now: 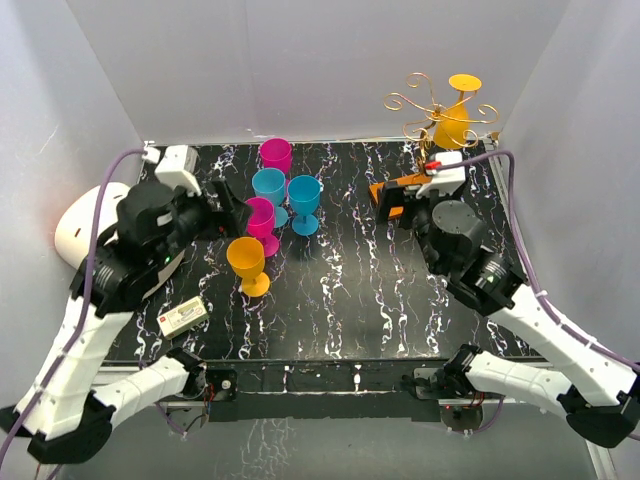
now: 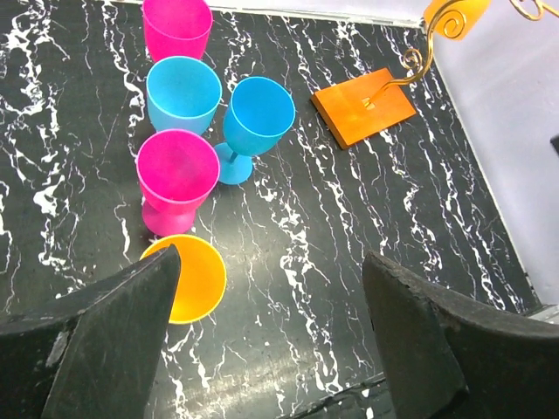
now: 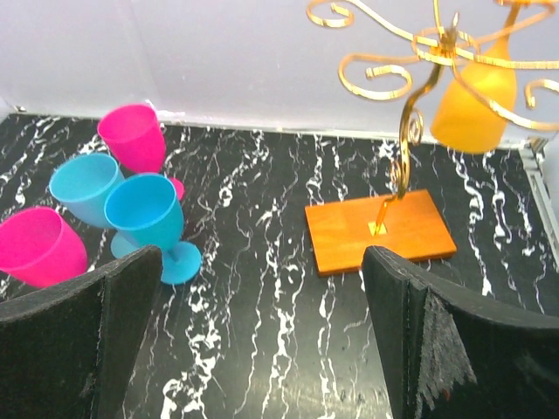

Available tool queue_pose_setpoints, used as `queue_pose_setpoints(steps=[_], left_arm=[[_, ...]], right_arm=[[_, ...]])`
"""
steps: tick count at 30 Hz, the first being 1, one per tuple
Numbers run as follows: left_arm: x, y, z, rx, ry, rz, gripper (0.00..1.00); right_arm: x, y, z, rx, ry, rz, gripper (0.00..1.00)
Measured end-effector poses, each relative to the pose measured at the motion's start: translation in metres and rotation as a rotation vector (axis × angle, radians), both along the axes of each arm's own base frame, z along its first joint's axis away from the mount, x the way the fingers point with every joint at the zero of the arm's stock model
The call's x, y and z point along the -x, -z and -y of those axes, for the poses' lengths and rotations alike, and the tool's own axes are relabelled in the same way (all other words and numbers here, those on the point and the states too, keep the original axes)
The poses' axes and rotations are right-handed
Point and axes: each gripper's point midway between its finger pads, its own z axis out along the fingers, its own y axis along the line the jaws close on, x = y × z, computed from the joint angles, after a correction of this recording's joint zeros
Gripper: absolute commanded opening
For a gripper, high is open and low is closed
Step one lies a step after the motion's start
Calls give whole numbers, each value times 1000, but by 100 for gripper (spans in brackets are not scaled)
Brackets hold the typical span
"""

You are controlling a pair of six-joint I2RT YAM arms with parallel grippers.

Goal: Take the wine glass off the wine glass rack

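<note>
While hung inverted on the wine glass rack point(image 3: 380, 229), the orange wine glass point(image 3: 476, 105) is untouched.
Right gripper point(image 3: 259, 262) is held wide, high before the rack, the glass above its fingers; left gripper point(image 2: 272, 262), wide too, is well away.

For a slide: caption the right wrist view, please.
Open right end effector faces the wine glass rack, an orange wine glass hanging inverted from it.

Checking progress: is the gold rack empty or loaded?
Loaded: an orange plastic wine glass hangs upside down from curled arms of the gold wire rack.
</note>
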Motion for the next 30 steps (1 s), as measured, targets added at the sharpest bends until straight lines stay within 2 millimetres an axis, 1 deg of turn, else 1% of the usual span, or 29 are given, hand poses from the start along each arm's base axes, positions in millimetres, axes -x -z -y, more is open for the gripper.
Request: queue_pose_setpoints(steps=[3,6,8,11,14,16,17,18,20,22,26,28,30], left_arm=[[18,3,-12,22,-12,7,88],[32,15,-20,34,-24,-15,89],[38,21,-23,40,-30,-32,90],[43,25,-24,63,-36,-46,90],[47,25,-24,88,-34,-49,91],[49,24,-24,100,-33,-49,91],[50,25,-24,106,-34,-50,91],[52,25,-25,110,-35,-51,91],[54,27,-26,113,-38,-58,91],[56,26,-26,120,-39,-57,91],[61,26,-29,135,-42,-53,91],[63,25,-30,141,-43,-51,91],[64,25,-30,146,-43,-51,91]], right_arm=[[-11,-21,-9,13,-4,33,98],[-24,-43,-21,24,-5,67,98],[-34,-55,-29,32,-3,88,98],[-51,-71,-38,45,3,107,98],[-75,-87,-35,28,18,121,98],[-95,-101,-23,-9,39,130,98],[-109,-108,-11,-42,53,130,98],[-118,-114,-1,-68,63,134,98],[-138,-127,26,-125,98,143,98],[-154,-135,52,-173,134,142,98],[-175,-144,93,-269,177,127,98],[-184,-143,114,-319,207,113,98],[-193,-137,141,-365,250,93,95]])
